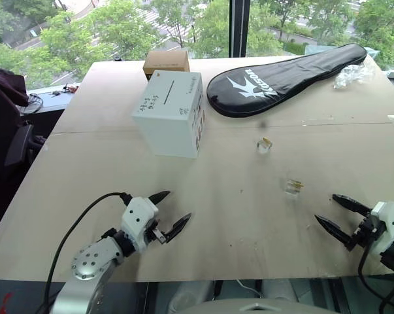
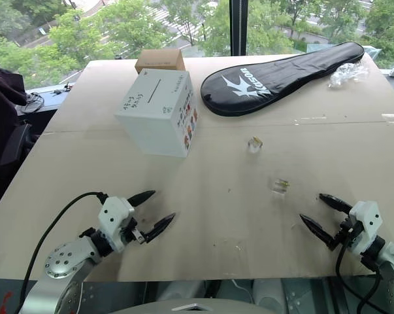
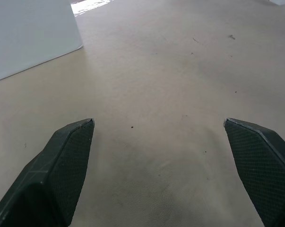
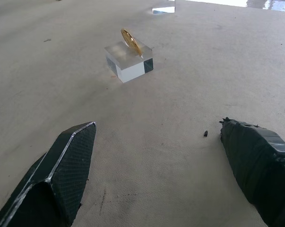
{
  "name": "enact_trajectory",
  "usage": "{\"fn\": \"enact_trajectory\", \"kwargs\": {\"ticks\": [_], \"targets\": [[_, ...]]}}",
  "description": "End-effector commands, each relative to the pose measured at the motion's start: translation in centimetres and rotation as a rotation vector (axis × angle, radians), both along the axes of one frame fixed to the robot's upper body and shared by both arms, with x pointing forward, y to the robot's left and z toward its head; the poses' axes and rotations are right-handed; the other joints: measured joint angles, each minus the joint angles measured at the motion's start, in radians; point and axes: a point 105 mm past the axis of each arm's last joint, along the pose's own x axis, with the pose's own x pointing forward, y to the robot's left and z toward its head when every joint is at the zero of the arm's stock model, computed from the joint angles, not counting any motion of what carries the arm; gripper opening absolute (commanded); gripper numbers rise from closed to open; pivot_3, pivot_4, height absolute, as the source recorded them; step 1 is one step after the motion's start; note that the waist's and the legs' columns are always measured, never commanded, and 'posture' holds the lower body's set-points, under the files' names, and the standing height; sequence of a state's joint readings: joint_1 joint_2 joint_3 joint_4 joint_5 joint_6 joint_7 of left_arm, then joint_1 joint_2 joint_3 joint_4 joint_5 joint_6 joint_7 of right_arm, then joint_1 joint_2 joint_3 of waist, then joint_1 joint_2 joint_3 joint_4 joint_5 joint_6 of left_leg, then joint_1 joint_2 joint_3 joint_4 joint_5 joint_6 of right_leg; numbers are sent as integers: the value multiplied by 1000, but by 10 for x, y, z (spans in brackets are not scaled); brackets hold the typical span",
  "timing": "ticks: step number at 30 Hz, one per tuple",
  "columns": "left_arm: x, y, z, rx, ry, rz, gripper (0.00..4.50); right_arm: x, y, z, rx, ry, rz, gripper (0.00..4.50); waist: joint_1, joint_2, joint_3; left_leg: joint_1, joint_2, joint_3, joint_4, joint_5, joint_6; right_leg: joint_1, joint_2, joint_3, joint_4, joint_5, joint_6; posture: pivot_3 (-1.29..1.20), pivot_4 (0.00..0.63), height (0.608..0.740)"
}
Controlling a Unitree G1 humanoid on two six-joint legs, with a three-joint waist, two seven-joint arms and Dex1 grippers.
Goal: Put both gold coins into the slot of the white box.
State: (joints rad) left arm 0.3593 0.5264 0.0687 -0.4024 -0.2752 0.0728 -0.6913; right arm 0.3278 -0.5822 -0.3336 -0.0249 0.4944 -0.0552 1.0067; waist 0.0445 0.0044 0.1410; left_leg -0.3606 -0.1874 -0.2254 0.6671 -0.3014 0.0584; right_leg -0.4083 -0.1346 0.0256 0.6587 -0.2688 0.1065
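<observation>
Nothing is picked up yet, so I judge I am at the very start: the reach for the first coin.

My left gripper point(image 1: 169, 212) hovers over the table's point(image 1: 85, 163) near edge, toward its left corner, jaws spread wide and holding nothing. Its wrist view shows bare tabletop between the fingers point(image 3: 66, 161) and a side wall of the box at the margin.

The box point(image 1: 170, 114) stands well beyond that gripper, left of the table's middle and toward the far edge, its slot point(image 1: 170, 90) a thin dark line across the top face. It is apart from both grippers.

Right of the box, near the table's middle, sits the far coin point(image 1: 264, 142) in its clear holder. The near coin point(image 1: 293, 186) lies closer to the near edge and further right, well apart from the box.

My right gripper point(image 1: 332, 210) hangs by the near edge toward the right corner, jaws also spread and empty. The near coin is just ahead of its fingertips, standing on edge on its clear block point(image 4: 129, 61), roughly in line with the gap between the fingers.

So I think the next move falls to my right arm: ease forward until the fingers flank that coin, then pinch it gently, since it looks small enough to tip or skid.
</observation>
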Motion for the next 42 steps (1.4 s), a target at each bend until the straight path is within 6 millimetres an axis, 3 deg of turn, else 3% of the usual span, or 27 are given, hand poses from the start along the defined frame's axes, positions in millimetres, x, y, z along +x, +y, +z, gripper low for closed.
{"fn": "enact_trajectory", "kwargs": {"ticks": [1,16,21,27,29,30,34,36,39,42], "targets": [[-5,-1,11,-10,-25,-26,4500,4,3,11,-14,-36,42,4469,0,0,0,0,0,0,0,0,0,0,0,0,0,0,0,0,150,740],[-3,-3,22,-57,-30,-32,4500,18,5,20,-28,-62,92,4469,10,-2,2,0,1,2,0,0,0,-1,1,2,0,1,-1,0,150,740],[1,-7,34,-109,-17,-70,4500,31,19,32,-44,-105,122,4469,9,-2,3,0,2,3,0,0,0,-1,2,2,0,1,-1,0,150,740],[0,-21,60,-129,-16,-243,4500,52,39,40,-49,-129,176,4469,6,-2,3,-1,3,3,0,0,0,-4,2,2,2,2,-2,0,150,740],[-2,-26,72,-131,-18,-302,4500,58,45,41,-39,-125,195,3828,4,-2,3,-1,3,3,0,0,0,-4,2,2,2,2,-2,0,150,740],[-2,-27,75,-124,-21,-318,4500,60,47,41,-34,-126,198,3725,2,-3,3,-1,3,3,0,0,0,-4,2,2,2,2,-2,0,150,740],[-3,-27,78,-102,-19,-330,4500,62,48,39,-35,-109,208,2064,-1,-3,3,-2,3,3,0,0,0,-4,2,2,1,2,-2,0,150,740],[-3,-27,79,-95,-24,-329,4500,60,48,35,-45,-88,218,1523,-3,-3,3,-2,3,3,-1,0,-1,-4,2,2,1,2,-2,0,150,740],[-5,-28,79,-92,-23,-328,4500,57,48,32,-57,-72,233,173,-3,-3,3,-2,3,3,-1,0,-1,-4,2,2,1,2,-2,0,150,740],[-7,-30,77,-93,-19,-328,4500,55,48,32,-54,-67,239,26,-3,-3,3,-2,3,3,-1,0,-1,-4,2,2,1,2,-3,0,150,740]]}}
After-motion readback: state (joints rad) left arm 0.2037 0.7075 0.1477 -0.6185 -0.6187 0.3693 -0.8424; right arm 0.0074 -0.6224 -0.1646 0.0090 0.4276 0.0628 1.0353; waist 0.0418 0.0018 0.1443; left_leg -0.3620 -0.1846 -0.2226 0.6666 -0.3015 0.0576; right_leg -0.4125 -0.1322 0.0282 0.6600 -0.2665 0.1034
